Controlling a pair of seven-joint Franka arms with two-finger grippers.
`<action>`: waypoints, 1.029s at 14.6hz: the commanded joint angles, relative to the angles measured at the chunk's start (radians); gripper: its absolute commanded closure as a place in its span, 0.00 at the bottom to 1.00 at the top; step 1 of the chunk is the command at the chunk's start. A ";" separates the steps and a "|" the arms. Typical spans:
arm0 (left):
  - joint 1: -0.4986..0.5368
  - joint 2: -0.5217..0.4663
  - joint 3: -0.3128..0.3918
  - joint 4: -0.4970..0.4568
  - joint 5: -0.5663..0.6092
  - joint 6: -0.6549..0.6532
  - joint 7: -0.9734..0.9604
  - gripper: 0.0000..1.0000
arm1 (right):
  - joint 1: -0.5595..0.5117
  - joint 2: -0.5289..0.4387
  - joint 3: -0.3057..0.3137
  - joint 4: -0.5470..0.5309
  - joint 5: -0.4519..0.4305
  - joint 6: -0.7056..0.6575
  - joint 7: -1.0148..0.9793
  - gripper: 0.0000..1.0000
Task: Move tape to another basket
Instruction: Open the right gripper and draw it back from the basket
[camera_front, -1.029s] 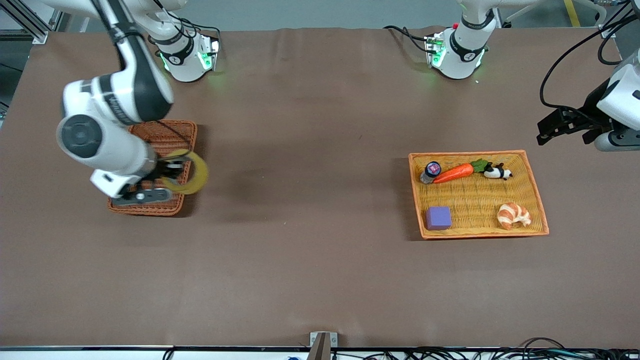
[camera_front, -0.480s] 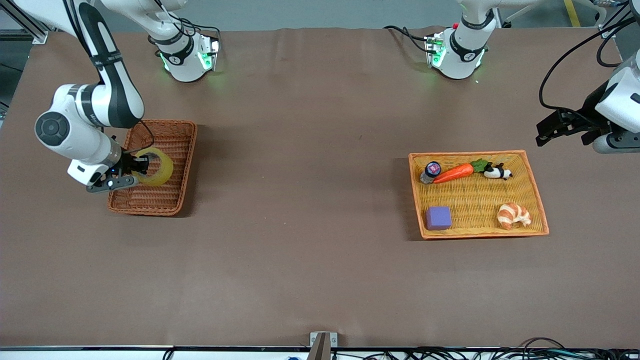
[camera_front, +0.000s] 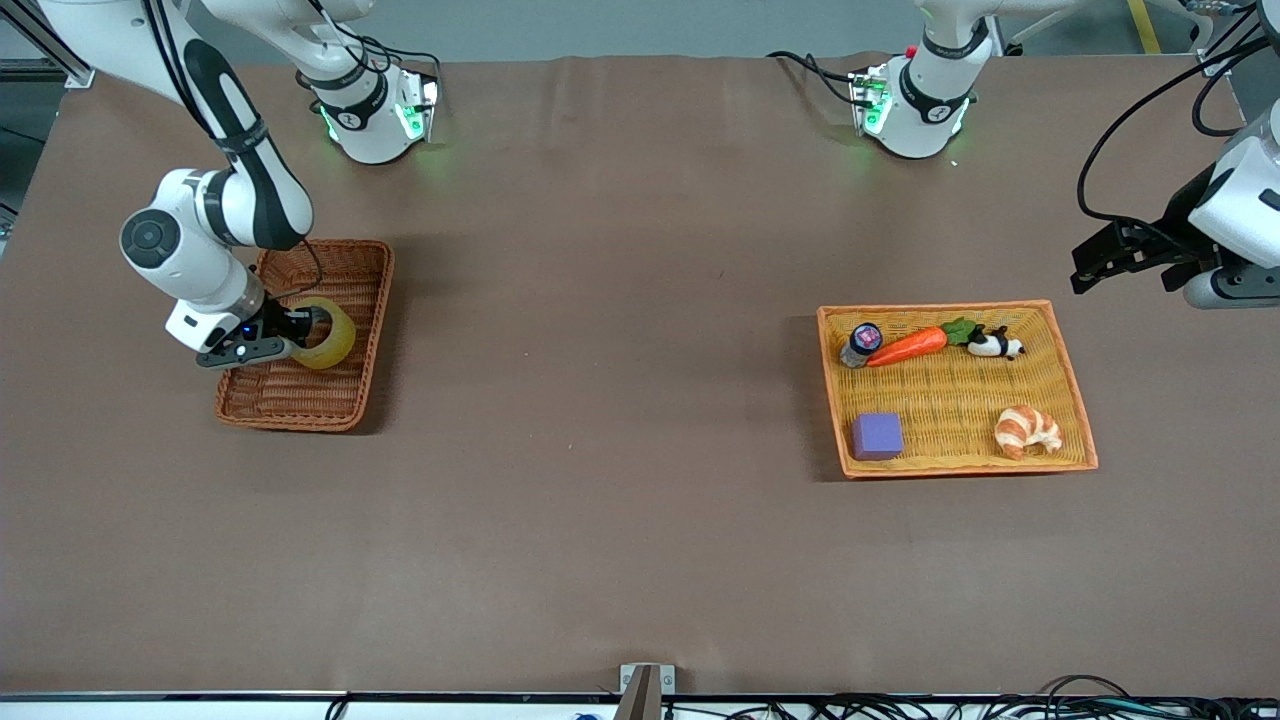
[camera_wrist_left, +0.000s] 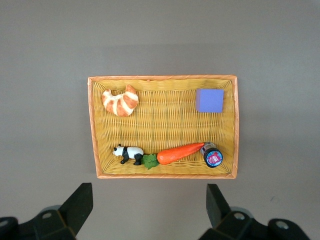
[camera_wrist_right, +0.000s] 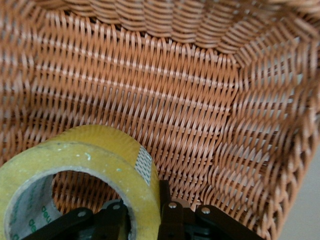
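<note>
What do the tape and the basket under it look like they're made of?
The tape, pinched by the right gripper inside the basket: looks like glossy, translucent yellowish plastic film wound on a grey core, probably card; printed letters show inside. The basket: reddish-brown woven wicker or rattan, matte, with visible strands over ribs; possibly a plastic imitation. The left gripper waits open above the tray.

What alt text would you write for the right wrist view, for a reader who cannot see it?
The right gripper is shut on the tape, a yellowish roll, its jaws pinching the roll's wall, inside the basket. Reddish-brown wicker floor and walls fill the rest of the view.
</note>
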 joint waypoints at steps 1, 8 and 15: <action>-0.010 0.008 0.008 0.011 0.005 0.006 0.005 0.00 | -0.013 -0.005 0.006 -0.002 0.014 -0.002 -0.013 0.00; -0.010 0.011 0.008 0.011 0.005 0.008 0.008 0.00 | 0.008 -0.154 0.018 0.318 0.018 -0.463 0.076 0.00; -0.010 0.013 0.008 0.013 0.008 0.010 0.008 0.00 | 0.014 -0.161 0.127 0.826 0.020 -0.945 0.308 0.00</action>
